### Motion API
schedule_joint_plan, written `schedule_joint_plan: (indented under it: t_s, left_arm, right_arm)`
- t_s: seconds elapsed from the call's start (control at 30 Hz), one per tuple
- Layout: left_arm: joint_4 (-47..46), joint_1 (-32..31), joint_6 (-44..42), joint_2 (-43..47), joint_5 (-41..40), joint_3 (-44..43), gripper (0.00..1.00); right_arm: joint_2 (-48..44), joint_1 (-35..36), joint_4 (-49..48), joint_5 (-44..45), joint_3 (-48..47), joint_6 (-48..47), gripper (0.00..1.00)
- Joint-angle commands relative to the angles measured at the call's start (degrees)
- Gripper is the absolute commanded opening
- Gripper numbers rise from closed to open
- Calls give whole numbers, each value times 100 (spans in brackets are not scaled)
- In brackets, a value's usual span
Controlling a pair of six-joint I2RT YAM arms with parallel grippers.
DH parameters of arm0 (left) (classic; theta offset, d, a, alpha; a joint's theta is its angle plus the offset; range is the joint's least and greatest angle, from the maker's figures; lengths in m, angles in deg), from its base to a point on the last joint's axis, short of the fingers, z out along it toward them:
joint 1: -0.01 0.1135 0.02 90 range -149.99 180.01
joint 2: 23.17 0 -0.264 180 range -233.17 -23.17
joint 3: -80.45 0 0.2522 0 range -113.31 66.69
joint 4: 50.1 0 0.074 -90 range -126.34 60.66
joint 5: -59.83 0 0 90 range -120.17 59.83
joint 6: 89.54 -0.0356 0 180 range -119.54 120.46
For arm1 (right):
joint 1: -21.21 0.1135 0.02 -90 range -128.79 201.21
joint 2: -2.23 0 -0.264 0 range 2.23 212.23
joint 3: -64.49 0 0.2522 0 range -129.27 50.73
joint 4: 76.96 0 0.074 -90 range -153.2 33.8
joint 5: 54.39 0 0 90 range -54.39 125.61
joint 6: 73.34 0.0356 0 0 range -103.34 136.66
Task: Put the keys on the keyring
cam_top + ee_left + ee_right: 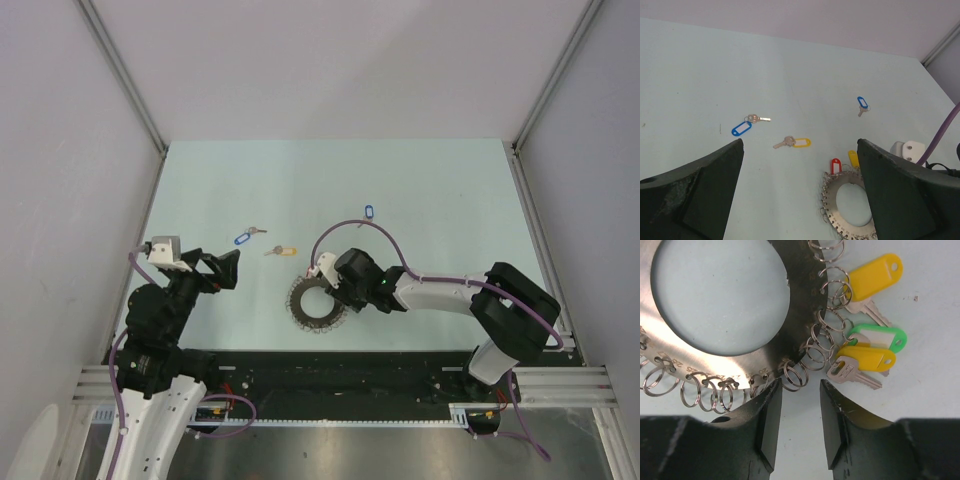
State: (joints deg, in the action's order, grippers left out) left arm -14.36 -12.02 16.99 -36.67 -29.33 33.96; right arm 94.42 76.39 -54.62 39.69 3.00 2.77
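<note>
Keyring (799, 300): flat grey disc, open centre, wire loops around rim.
Yellow- and green-tagged keys (855, 371) lie at its loops; right gripper (800, 387) part-open, empty; left gripper (800, 142) wide open, empty.

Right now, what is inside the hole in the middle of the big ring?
Only bare table shows through the keyring hole, nothing else. From above, the right arm hides part of the rim.

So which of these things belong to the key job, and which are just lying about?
Job: keyring, near blue key, loose yellow key, far blue key, red key and green key by the ring.
Other: purple cable, table.
</note>
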Motion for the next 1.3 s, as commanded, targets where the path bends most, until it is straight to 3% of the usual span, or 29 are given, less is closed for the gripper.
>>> schedule_joint_plan:
  t_s: [0.0, 0.2, 0.37, 0.53, 0.73, 1.03, 1.27]
  left_arm:
    - [-141, 25, 25, 14, 153, -137, 100]
    - [-141, 25, 25, 14, 153, -137, 100]
    - [-141, 25, 16, 23, 162, -146, 100]
    - [-132, 25, 16, 40, 171, -137, 100]
    - [-123, 25, 16, 58, 162, -137, 100]
    - [-106, 25, 17, 84, 136, -137, 100]
    - [-115, 25, 17, 75, 144, -128, 100]
  right_arm:
    - [-130, -7, -418, 40, -132, 0, 42]
    - [-121, -148, -410, -266, -132, 79, 41]
    - [-78, -209, -331, -346, -141, 141, 33]
    - [-121, -306, -243, -741, -132, 246, 22]
    - [-481, -490, -251, -1198, -132, 492, 1]
    - [-623, -649, -287, -1330, -9, 1011, 0]
    - [-534, -622, 56, -1155, 97, 1292, 10]
